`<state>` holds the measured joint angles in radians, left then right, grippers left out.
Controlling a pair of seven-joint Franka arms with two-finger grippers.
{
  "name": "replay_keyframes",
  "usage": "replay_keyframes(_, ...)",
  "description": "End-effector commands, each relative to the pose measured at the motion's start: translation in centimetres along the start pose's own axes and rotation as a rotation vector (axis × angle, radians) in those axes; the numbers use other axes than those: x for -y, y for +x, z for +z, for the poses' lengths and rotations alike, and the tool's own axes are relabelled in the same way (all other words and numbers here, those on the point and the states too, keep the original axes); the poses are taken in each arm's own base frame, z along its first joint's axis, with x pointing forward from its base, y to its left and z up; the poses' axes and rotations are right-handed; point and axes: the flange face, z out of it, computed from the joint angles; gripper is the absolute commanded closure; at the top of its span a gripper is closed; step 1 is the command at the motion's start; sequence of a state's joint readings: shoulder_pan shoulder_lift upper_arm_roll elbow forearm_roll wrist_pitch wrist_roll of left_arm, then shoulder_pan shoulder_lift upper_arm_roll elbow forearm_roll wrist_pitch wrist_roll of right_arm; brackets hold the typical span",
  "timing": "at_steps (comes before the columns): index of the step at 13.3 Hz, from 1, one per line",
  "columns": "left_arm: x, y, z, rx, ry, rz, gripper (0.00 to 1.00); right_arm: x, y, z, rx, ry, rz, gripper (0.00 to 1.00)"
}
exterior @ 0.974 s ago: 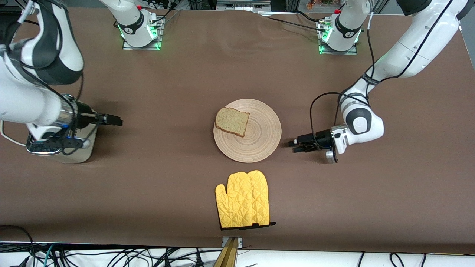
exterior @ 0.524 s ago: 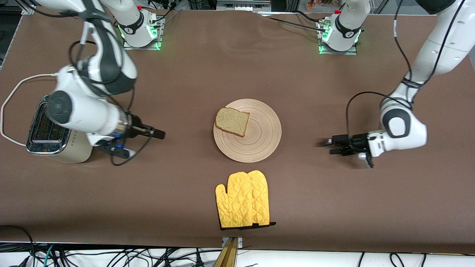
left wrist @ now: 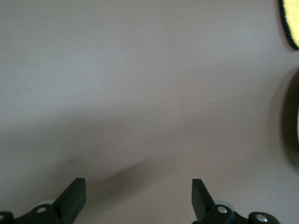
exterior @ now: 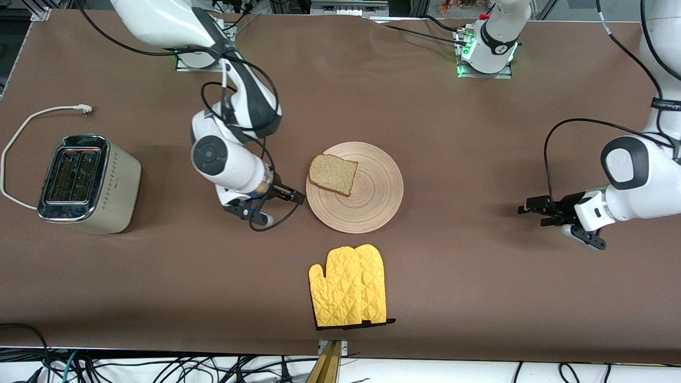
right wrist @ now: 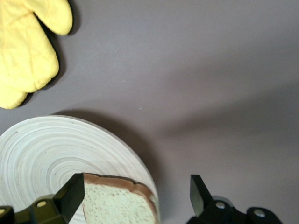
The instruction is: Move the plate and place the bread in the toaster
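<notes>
The round wooden plate [exterior: 372, 199] lies mid-table with the bread [exterior: 333, 174] on it, overhanging the rim toward the right arm's end. My right gripper [exterior: 296, 196] is open and empty, raised well above the table beside that rim. In the right wrist view the bread [right wrist: 119, 203] and plate [right wrist: 56, 149] show just ahead of the open right gripper [right wrist: 138, 189]. The cream toaster [exterior: 88, 183] stands at the right arm's end of the table. My left gripper [exterior: 532, 205] is open and empty, well off the plate toward the left arm's end; in its wrist view the gripper [left wrist: 137, 189] is over bare table.
A yellow oven mitt [exterior: 348, 284] lies nearer the front camera than the plate; it also shows in the right wrist view [right wrist: 28, 51]. The toaster's white cord [exterior: 32, 114] runs along the table beside the toaster.
My right arm swung from over the toaster to the plate's rim, uncovering the toaster. My left gripper drew away from the plate toward the left arm's end.
</notes>
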<state>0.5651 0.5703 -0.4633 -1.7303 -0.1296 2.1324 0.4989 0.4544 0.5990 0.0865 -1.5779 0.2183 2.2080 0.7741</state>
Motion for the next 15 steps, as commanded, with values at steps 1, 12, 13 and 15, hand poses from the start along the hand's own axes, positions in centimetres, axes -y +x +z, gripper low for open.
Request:
replay_keyframes(1, 0.3, 1.2, -2.6, -0.002, 0.070, -0.013, 0.00, 1.8, -1.7, 2.4, 0.001, -0.014, -0.011, 0.00)
replay_keyframes(12, -6.8, 1.9, -19.6, 0.068, 0.409, -0.126, 0.00, 2.0, -7.0, 8.8, 0.114, -0.145, -0.063, 0.00)
replay_keyframes(13, -8.3, 2.3, -20.5, 0.079, 0.399, -0.129, 0.00, 1.8, -7.3, 9.0, 0.129, -0.167, -0.044, 0.00)
replay_keyframes(15, -8.7, 2.4, -21.0, 0.070, 0.402, -0.183, 0.00, 2.0, -8.1, 9.2, 0.144, -0.185, -0.037, 0.01)
